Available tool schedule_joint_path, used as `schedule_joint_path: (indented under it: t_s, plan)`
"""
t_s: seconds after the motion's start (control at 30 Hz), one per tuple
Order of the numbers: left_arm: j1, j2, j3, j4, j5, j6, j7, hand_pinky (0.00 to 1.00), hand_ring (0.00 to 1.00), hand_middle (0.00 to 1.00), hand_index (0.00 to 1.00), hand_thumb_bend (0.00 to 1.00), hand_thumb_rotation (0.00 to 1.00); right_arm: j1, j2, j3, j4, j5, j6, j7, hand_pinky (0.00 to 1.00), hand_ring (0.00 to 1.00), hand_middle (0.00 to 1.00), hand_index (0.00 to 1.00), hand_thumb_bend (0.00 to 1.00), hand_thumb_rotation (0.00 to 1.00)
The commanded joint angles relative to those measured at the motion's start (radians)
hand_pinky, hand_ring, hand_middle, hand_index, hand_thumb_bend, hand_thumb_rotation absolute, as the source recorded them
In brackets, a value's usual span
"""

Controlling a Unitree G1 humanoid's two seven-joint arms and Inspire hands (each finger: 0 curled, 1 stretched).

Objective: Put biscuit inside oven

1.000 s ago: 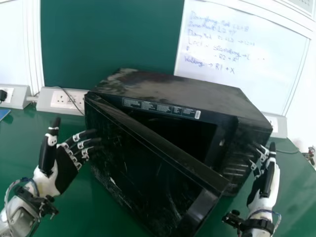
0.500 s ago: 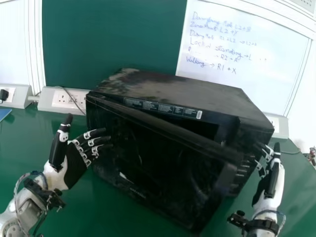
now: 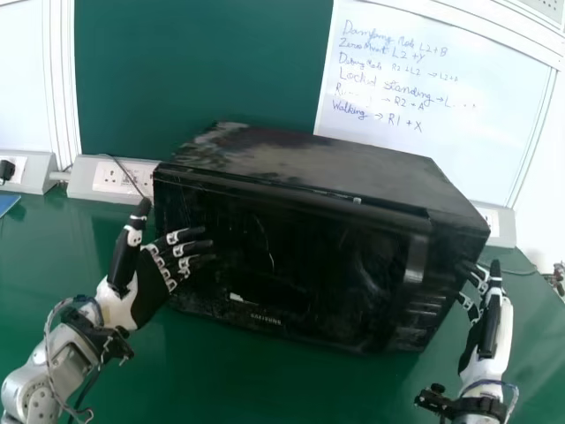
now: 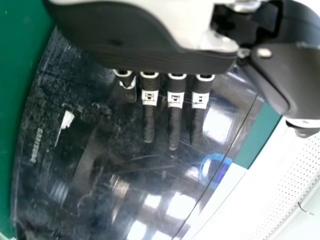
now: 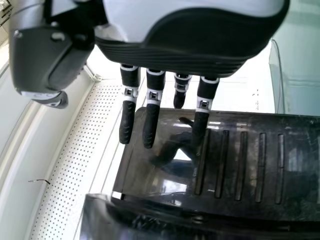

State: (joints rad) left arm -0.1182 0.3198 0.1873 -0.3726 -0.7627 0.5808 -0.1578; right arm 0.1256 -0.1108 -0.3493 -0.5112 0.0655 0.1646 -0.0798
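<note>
The black oven stands on the green table, its door swung against the front or nearly so; a small gap cannot be ruled out. At the door's left part is my left hand, fingers straight. In the left wrist view, the left hand has its fingers over the glossy door. Beside the oven's right side my right hand is open. The right wrist view has the right hand with straight fingers at the ridged front panel right of the door. The oven's inside is hidden by the door.
Wall sockets and a cable are behind the oven at the left, with another socket box behind it at the right. A whiteboard stands at the back. A blue object lies at the table's far left.
The oven door has swung from partly open to against the oven's front. My left hand has moved right along with it. The right hand has shifted slightly right.
</note>
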Motion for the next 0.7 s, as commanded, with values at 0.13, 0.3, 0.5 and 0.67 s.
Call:
schedule_joint_path:
  t_s: [0.13, 0.3, 0.5, 0.67]
  plan:
    - [-0.045, -0.024, -0.014, 0.045, 0.034, 0.007, -0.011, 0.77, 0.73, 0.73, 0.76, 0.59, 0.18, 0.000, -0.001, -0.010, 0.016, -0.011, -0.011, -0.018, 0.63, 0.66, 0.65, 0.63, 0.72, 0.48]
    - [-0.059, -0.054, -0.015, 0.070, 0.056, 0.010, 0.003, 0.79, 0.76, 0.75, 0.83, 0.58, 0.16, 0.002, -0.005, -0.010, 0.023, -0.005, -0.022, -0.014, 0.63, 0.66, 0.65, 0.63, 0.72, 0.48]
    - [-0.085, -0.132, -0.005, 0.164, 0.135, -0.081, 0.026, 0.82, 0.83, 0.82, 0.82, 0.62, 0.17, -0.002, -0.001, -0.004, 0.032, -0.005, -0.026, -0.017, 0.63, 0.66, 0.65, 0.63, 0.72, 0.48]
    - [-0.110, -0.169, 0.009, 0.235, 0.165, -0.134, 0.023, 0.88, 0.90, 0.88, 0.78, 0.66, 0.17, 0.000, -0.001, 0.005, 0.036, -0.022, -0.037, -0.022, 0.63, 0.66, 0.65, 0.63, 0.71, 0.49]
